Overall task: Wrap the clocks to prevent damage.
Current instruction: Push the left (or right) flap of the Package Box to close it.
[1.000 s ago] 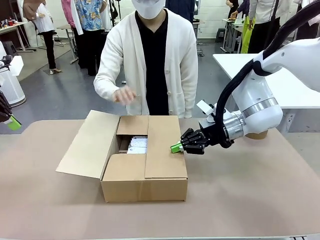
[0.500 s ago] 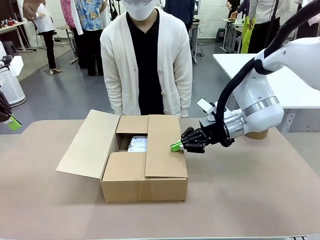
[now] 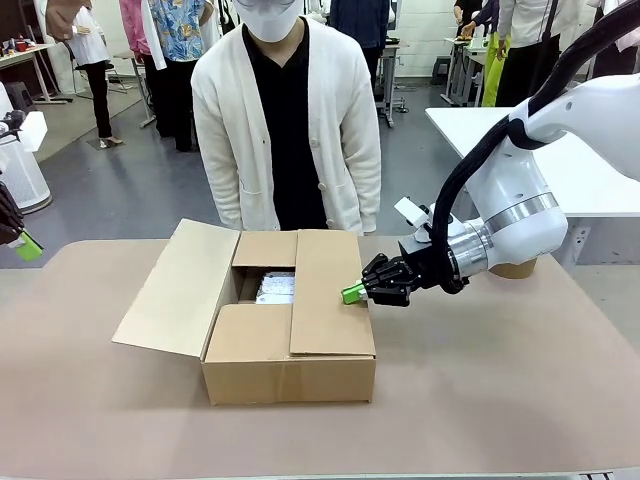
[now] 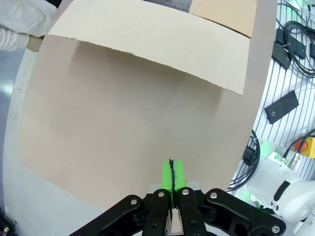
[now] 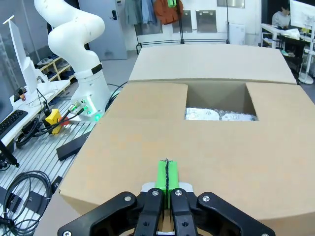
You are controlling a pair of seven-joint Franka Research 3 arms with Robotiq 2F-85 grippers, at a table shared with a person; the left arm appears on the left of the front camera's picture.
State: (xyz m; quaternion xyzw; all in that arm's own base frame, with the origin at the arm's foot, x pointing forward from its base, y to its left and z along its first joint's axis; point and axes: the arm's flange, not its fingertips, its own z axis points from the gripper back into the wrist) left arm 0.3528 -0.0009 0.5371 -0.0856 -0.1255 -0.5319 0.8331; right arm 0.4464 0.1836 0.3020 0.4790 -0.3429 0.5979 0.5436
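The clocks (image 3: 275,289) show as a whitish bubble-wrap bundle inside the brown cardboard box (image 3: 290,370), seen through the gap between its flaps. The right wrist view has the same bundle (image 5: 221,115) in the square opening. My right gripper (image 3: 352,294) is shut with nothing in it, its green tips at the outer edge of the folded-down right flap (image 3: 330,290). From its own camera the right gripper (image 5: 168,176) rests on that flap. My left gripper (image 3: 24,244) is far off at the table's left edge. In its own view the left gripper (image 4: 172,175) is shut and holds nothing, above bare table.
The box's left flap (image 3: 170,290) stands open, sloping out over the table. A person in a white cardigan (image 3: 285,120) stands at the far side, arms down. A brown round object (image 3: 516,269) is partly hidden behind my right arm. Table to the front and right is free.
The person has lowered the raised hand and now stands upright with arms down. Both grippers and the box have not moved.
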